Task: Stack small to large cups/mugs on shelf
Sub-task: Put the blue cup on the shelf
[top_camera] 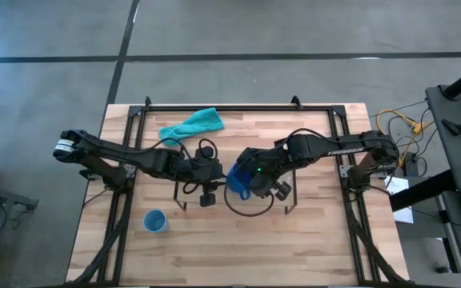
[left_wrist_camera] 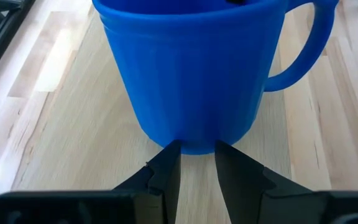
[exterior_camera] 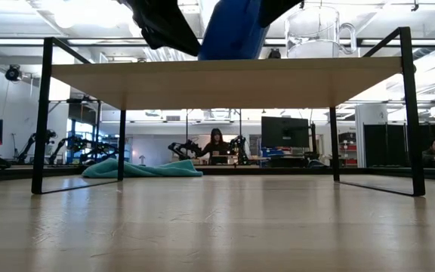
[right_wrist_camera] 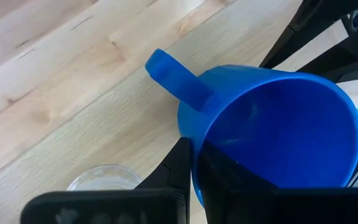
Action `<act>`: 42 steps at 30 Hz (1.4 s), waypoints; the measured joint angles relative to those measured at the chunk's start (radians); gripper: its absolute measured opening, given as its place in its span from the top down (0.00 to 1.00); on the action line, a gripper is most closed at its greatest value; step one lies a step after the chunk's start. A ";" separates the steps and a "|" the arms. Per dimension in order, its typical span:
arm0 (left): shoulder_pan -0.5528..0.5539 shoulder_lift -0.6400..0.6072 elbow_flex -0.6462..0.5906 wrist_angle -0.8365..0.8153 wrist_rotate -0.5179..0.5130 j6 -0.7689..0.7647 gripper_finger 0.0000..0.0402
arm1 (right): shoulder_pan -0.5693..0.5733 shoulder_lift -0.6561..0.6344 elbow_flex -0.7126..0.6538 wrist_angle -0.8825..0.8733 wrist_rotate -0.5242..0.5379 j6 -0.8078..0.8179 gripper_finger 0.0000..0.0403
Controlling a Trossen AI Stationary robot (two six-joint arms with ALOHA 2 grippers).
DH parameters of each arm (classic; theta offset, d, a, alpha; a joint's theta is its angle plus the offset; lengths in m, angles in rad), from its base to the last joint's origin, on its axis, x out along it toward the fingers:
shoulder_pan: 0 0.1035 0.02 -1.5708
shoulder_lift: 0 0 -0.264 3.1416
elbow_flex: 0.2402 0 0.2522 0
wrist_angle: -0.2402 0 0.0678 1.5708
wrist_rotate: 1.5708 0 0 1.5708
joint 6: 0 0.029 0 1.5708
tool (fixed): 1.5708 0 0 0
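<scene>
The dark-blue mug [top_camera: 237,184] is on top of the shelf [exterior_camera: 217,83], leaning in the low view [exterior_camera: 232,30]. My right gripper [right_wrist_camera: 197,165] is shut on its rim. My left gripper [left_wrist_camera: 197,152] is narrowly open, with its tips at the foot of the mug's wall, on the side away from the right gripper. The clear glass cup [exterior_camera: 316,34] stands on the shelf beside the mug and also shows in the right wrist view [right_wrist_camera: 104,179]. The small light-blue cup [top_camera: 155,221] stands on the table, near-left of the shelf. My right gripper holds the mug by its rim [right_wrist_camera: 194,149], just beside the handle [right_wrist_camera: 179,81], with one finger inside and one outside. It comes slanting down from the table's right. The mug tilts; its base [left_wrist_camera: 191,146] is at the shelf board. My left gripper has its fingertips [left_wrist_camera: 169,152] level at the mug's base; whether they touch it I cannot tell.
A teal cloth [top_camera: 192,124] lies on the table behind the shelf, toward the far-left. The shelf's black wire legs [exterior_camera: 42,113] stand on the table. The table's black frame [top_camera: 238,106] runs along its edges. People sit in the room beyond [exterior_camera: 216,143].
</scene>
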 joint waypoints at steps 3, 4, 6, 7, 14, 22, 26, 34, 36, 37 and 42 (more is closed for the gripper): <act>0.000 -0.002 0.000 0.000 0.000 -0.001 0.78 | 0.000 0.000 0.000 0.002 0.003 0.007 0.97; 0.000 -0.002 0.000 0.000 0.000 -0.002 0.78 | 0.000 0.000 0.000 0.002 0.005 0.015 0.97; 0.000 -0.003 0.004 -0.003 0.000 -0.002 0.78 | 0.000 0.000 0.000 0.003 0.013 0.043 0.97; 0.000 -0.003 0.006 -0.004 0.000 -0.003 0.78 | 0.000 0.000 0.000 0.003 0.024 0.058 0.97; 0.001 -0.004 0.008 0.005 0.004 -0.002 0.78 | -0.001 0.000 0.000 0.005 0.054 0.144 0.97; -0.002 -0.004 0.016 0.012 0.022 -0.001 0.78 | -0.003 0.001 0.001 0.023 0.080 0.121 0.97; 0.000 -0.004 0.027 0.011 0.015 0.000 0.78 | -0.002 0.001 0.001 0.020 0.129 0.121 0.97; 0.000 -0.026 0.032 0.003 0.008 0.000 0.78 | -0.002 0.001 0.002 -0.008 0.164 0.225 0.97; 0.000 -0.038 0.032 0.003 0.008 0.000 0.78 | -0.002 0.001 0.002 -0.023 0.160 0.224 0.97; 0.000 -0.043 0.032 0.003 0.007 0.000 0.78 | -0.001 0.001 0.002 -0.026 0.157 0.217 0.97; 0.002 -0.078 0.029 0.002 0.006 0.000 0.78 | -0.002 0.001 0.002 -0.023 0.081 0.216 0.97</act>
